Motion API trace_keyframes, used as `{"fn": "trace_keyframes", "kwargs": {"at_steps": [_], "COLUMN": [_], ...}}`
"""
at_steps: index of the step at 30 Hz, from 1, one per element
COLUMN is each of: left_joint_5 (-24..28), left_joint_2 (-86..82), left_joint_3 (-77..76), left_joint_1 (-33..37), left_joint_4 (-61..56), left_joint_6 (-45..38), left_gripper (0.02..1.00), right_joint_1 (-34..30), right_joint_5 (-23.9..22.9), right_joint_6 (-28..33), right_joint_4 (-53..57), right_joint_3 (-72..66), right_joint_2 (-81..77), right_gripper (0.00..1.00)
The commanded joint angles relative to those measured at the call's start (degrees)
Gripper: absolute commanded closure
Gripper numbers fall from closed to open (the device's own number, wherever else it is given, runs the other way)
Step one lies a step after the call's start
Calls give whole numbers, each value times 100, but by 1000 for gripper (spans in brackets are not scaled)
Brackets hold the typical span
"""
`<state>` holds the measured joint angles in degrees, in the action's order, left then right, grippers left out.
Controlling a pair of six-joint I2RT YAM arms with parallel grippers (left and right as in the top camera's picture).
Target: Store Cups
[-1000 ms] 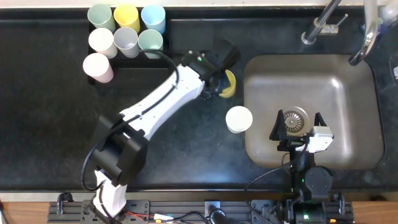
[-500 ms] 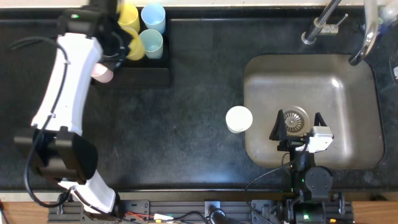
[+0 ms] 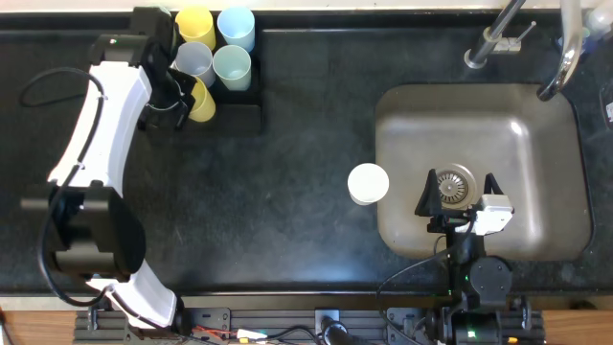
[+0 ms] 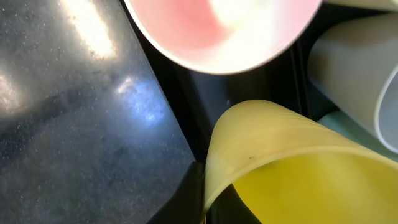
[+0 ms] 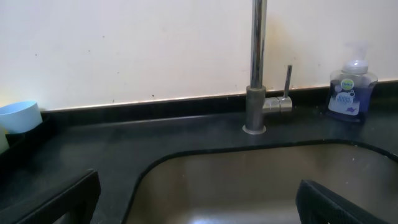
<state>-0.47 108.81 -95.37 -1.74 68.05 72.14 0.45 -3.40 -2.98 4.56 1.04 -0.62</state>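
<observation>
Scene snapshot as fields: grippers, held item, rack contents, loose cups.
left gripper: shut on held yellow cup, tilted, at the front-left of the cup rack
right gripper: open, empty, over the sink
rack contents: stored yellow cup, light blue cup, white-grey cup, mint cup
pink cup: upright, close by the held cup at the rack's edge
loose: white cup on the counter, by the sink's left rim
</observation>
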Motion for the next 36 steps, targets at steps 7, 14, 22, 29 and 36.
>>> {"fn": "trace_keyframes", "kwargs": {"at_steps": [7,14,22,29,36], "left_joint_5": [-127,-310,-428,-507,-518], "left_joint_2": [337,461,614,619,621], "left_joint_3": [28,28,28,28,127], "left_joint_1": [103,79,-2,-26,-26], "left_joint_4": [-4,-52,-208,-221,-313], "left_joint_6": [149,151,149,149,149], "left_gripper": [961,961,947,921,921], "right_joint_1": [-11,-11,-11,-11,-11], "right_joint_5": [-2,-2,-2,-2,-2], "right_joint_6": [-2,-2,-2,-2,-2], "right_joint_4": [-33,-33,-33,-33,-33], "right_joint_3": [-76,-76,-76,-76,-76], "right_joint_2": [42,42,42,42,42], "right_gripper": [3,3,3,5,5]}}
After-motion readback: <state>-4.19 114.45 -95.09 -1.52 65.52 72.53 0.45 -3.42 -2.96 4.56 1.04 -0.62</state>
